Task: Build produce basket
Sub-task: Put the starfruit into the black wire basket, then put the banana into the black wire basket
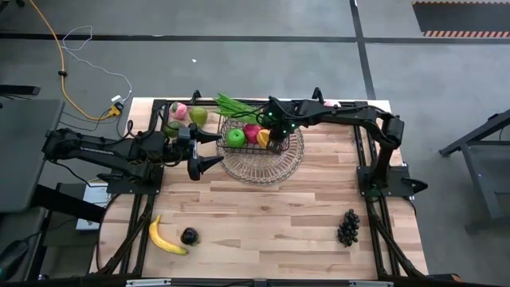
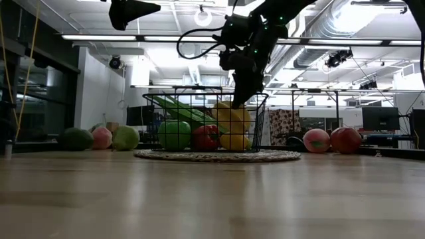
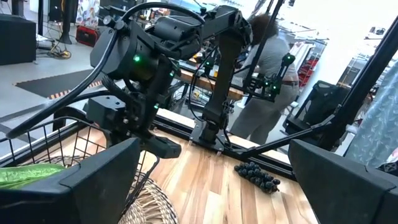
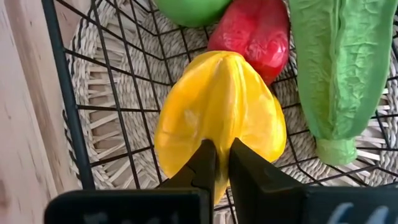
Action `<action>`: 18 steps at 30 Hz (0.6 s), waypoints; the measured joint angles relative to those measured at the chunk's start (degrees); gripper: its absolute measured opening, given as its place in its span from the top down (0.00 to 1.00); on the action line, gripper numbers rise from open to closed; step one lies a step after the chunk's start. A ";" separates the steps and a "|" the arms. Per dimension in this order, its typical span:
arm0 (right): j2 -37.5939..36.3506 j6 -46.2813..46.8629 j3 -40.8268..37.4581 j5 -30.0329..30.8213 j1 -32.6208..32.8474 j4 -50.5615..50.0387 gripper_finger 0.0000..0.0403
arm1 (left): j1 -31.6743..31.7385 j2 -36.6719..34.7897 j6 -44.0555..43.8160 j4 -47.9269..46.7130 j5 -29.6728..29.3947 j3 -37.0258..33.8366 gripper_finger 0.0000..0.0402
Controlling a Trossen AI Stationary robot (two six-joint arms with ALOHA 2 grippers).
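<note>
Both arms (image 1: 335,115) are black, jointed tubes with black cables looped alongside. Small green lights glow near the right wrist (image 3: 137,60). The fingers (image 4: 205,165) are dark, flat and tapered.

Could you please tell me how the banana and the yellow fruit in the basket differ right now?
The banana lies on the bare table, untouched; the yellow fruit sits inside the basket, pinched by the right hand. The banana is long and curved; the yellow fruit is broad and ridged. Both are yellow.
</note>
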 joint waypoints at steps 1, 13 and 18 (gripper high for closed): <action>0.00 -0.18 0.00 0.00 0.00 0.03 0.96 | 0.00 0.00 0.00 0.00 -0.01 0.00 0.00; -0.55 -1.02 -0.02 0.14 -0.04 -1.31 0.52 | 0.00 0.00 0.00 -0.02 0.01 0.00 0.00; -5.12 -1.03 -0.14 0.09 -0.39 -4.99 0.39 | 0.00 0.00 -0.01 -0.32 0.01 -0.02 0.00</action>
